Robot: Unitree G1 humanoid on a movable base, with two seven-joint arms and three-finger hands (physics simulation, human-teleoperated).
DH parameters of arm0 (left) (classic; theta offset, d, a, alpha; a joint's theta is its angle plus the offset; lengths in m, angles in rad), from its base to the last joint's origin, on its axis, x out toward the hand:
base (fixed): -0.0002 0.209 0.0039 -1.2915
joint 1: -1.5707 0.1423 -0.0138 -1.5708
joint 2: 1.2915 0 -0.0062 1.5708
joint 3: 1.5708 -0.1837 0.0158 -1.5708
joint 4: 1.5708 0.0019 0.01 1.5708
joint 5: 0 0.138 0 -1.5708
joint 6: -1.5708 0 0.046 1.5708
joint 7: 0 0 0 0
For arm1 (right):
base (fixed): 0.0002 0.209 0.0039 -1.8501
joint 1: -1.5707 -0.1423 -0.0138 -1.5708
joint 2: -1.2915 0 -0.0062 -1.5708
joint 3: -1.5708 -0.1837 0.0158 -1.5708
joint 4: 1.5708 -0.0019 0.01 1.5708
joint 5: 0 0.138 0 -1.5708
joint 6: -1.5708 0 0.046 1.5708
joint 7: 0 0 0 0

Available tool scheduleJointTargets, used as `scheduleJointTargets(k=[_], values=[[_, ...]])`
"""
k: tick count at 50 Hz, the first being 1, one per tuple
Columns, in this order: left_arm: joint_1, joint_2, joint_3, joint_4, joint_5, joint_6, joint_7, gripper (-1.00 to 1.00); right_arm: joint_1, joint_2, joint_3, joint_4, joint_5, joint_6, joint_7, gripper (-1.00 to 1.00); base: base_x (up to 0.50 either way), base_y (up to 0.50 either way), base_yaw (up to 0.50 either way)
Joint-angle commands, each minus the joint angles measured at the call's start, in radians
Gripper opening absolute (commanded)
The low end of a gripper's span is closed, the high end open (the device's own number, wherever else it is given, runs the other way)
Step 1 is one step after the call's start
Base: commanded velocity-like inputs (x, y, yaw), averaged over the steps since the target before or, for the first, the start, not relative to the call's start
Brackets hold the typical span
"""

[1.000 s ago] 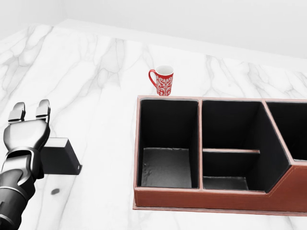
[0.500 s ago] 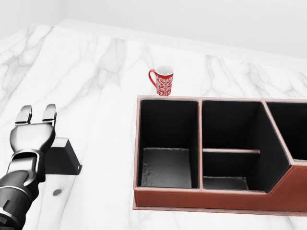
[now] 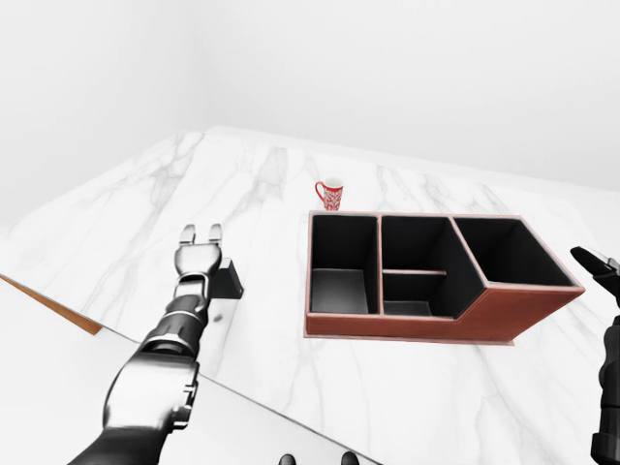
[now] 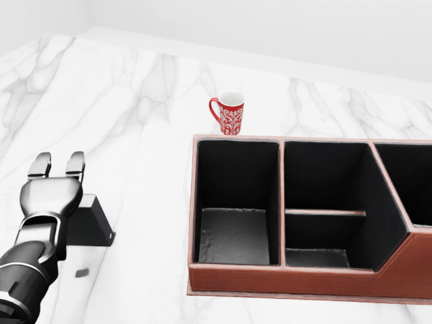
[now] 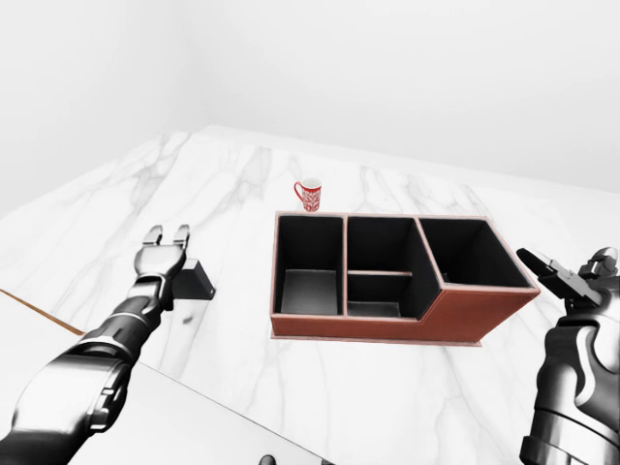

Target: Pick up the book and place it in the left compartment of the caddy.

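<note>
On the marble counter (image 4: 135,108), left of the caddy (image 4: 236,275):

Item: book (image 4: 91,221). Small dark block, matte black, lying on the counter well apart from the caddy's left wall. Its upper face shows a lighter grey; its right end casts a short shadow. No title or pages can be read at this size, so which edge is the spine is uncertain.

Item: left hand (image 4: 52,192). Chrome and black, hovering over the book's left part, fingers apart and extended toward the far side, closed on nothing. It covers part of the book in the head view.

Item: right hand (image 5: 572,286). At the right edge of the right-eye view, raised beside the caddy's right end, fingers spread, holding nothing.

Item: caddy. Brown leather-look tray, black lining, three main bays; the left compartment (image 4: 236,233) is bare to its floor.

Item: mug (image 4: 229,113). Red patterned, white inside, just beyond the caddy's far left corner.

Step in hand, by judgement: reaching for the grasp. To do it well, the left hand should lower until its fingers straddle the book's two long faces, then close squarely so the block does not twist. The carry rightward should clear the caddy's rim and stay on the near side of the mug.
</note>
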Motion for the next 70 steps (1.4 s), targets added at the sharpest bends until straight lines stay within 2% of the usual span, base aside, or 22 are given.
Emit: scheduleJointTargets(k=[1,7,13,29,36,58,60,61,62,63,68,70], values=[[0.001,-0.007,0.005,0.004,0.005,0.000,-0.004,1.00,-0.001,0.001,0.000,0.004,-0.002,-0.004,0.004,1.00,0.00,0.00,0.00],[-0.015,-0.009,0.004,0.004,0.006,0.000,-0.023,1.00,0.004,0.000,-0.003,-0.007,0.001,0.004,0.001,1.00,0.00,0.00,0.00],[-0.029,-0.011,0.005,0.008,0.011,0.000,-0.067,1.00,0.000,0.001,-0.001,0.002,-0.002,-0.002,0.004,1.00,0.00,0.00,0.00],[-0.032,-0.026,0.003,0.012,0.030,0.000,-0.067,1.00,0.003,0.001,-0.004,-0.011,-0.001,0.009,-0.001,1.00,0.00,0.00,0.00],[-0.031,-0.028,0.006,0.013,0.033,0.000,-0.074,1.00,-0.002,0.002,-0.001,0.001,-0.003,0.000,0.001,1.00,0.00,0.00,0.00],[0.001,-0.030,0.018,0.022,0.024,0.000,-0.121,1.00,0.002,-0.001,-0.004,-0.006,0.001,0.008,-0.004,1.00,0.00,0.00,0.00],[0.002,-0.029,0.025,0.022,0.016,0.000,-0.123,1.00,-0.002,0.000,-0.002,0.005,-0.002,0.000,0.000,1.00,0.00,0.00,0.00],[0.001,-0.030,0.023,0.022,0.017,0.000,-0.128,0.87,-0.001,-0.001,-0.003,0.003,0.000,0.003,-0.002,1.00,0.00,0.00,0.00],[0.002,-0.030,0.023,0.022,0.016,0.000,-0.133,0.64,0.001,-0.002,-0.004,-0.002,0.001,0.007,-0.003,1.00,0.00,0.00,0.00],[0.004,-0.030,0.027,0.022,0.012,0.000,-0.130,0.06,0.001,-0.003,-0.004,-0.004,0.002,0.008,-0.004,1.00,0.00,0.00,0.00],[0.011,-0.032,0.026,0.023,0.009,0.000,-0.131,-1.00,0.001,-0.001,-0.004,-0.005,0.000,0.007,-0.003,1.00,0.00,0.00,0.00],[0.012,-0.031,0.028,0.023,0.006,0.000,-0.131,-1.00,0.002,-0.001,-0.005,-0.009,0.001,0.010,-0.004,1.00,0.00,0.00,0.00]])
